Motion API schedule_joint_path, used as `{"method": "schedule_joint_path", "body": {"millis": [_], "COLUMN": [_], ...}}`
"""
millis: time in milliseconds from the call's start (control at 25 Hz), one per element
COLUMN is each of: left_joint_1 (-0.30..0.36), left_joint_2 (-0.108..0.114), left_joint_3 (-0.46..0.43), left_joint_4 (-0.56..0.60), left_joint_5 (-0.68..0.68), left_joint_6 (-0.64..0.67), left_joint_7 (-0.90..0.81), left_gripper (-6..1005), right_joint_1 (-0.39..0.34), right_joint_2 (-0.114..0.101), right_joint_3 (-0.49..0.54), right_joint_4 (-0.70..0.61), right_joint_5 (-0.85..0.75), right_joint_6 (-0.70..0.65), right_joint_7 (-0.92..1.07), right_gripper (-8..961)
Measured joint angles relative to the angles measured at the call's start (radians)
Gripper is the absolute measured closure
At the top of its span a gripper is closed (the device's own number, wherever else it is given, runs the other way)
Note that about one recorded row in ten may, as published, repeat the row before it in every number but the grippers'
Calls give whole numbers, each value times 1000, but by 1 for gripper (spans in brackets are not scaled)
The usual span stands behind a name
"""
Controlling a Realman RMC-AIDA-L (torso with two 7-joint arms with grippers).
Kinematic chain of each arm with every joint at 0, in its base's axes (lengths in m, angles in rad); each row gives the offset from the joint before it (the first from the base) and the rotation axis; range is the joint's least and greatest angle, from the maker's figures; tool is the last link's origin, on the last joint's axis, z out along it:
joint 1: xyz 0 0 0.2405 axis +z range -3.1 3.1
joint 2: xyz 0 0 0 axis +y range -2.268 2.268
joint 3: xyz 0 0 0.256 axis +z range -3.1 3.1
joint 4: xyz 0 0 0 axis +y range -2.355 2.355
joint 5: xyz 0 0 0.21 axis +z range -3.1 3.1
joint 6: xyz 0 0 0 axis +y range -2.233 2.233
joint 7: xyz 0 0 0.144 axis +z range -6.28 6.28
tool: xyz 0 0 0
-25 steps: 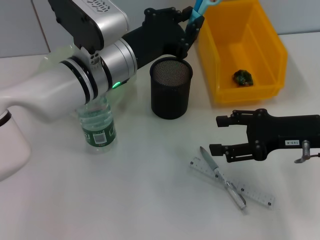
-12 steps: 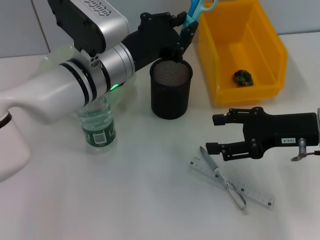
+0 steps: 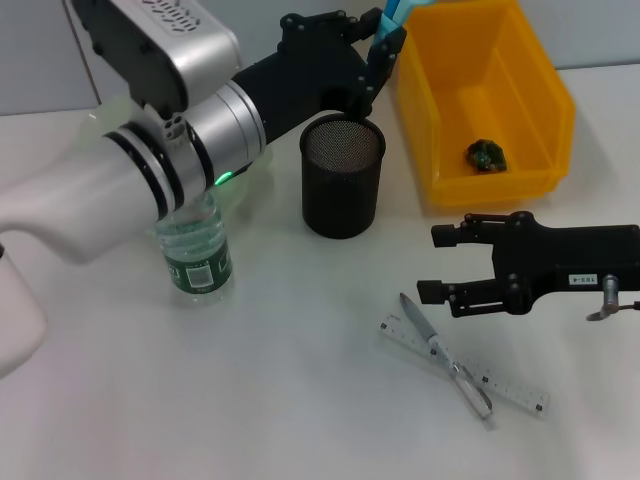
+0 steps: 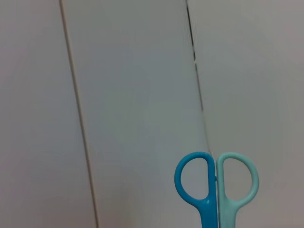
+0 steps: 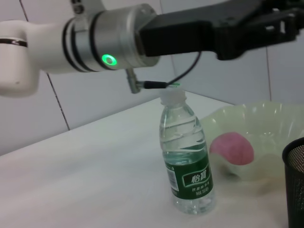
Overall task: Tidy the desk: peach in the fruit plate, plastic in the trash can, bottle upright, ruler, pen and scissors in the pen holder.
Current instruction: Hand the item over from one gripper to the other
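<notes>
Since a moment ago the left gripper (image 3: 385, 45), pinching the light, stiff scissors (image 3: 393, 15) by the blades, hovers above the holder (image 3: 342, 175), while the right gripper (image 3: 432, 264) waits spread.

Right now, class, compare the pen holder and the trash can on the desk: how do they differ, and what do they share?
The pen holder is a black wire-mesh cylinder; the trash can is a bright yellow rectangular bin of solid plastic with sloped sides. The pen holder is the narrower; the trash can is much wider. The trash can holds a small green scrap; nothing shows inside the pen holder. Both stand upright, open-topped, side by side on the desk.
</notes>
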Motion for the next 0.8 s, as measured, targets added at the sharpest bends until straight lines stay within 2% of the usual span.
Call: {"method": "schedule_joint_path", "body": {"millis": [400, 800], "left_joint_1": [29, 58], "left_joint_2": [3, 3], "left_joint_3": [6, 1], "left_joint_4": [35, 47], "left_joint_5": [2, 2], "left_joint_6": [-29, -29], "left_joint_7": [-47, -47], "left_gripper": [765, 765], "right_joint_1": [-6, -38], "right_joint_2": [-2, -6], "right_joint_3": [34, 228], "right_joint_4": [-2, -13], "right_joint_5": [1, 4], "right_joint_6": [-6, -100], "right_joint_7": [4, 5], "right_gripper": [151, 152]}}
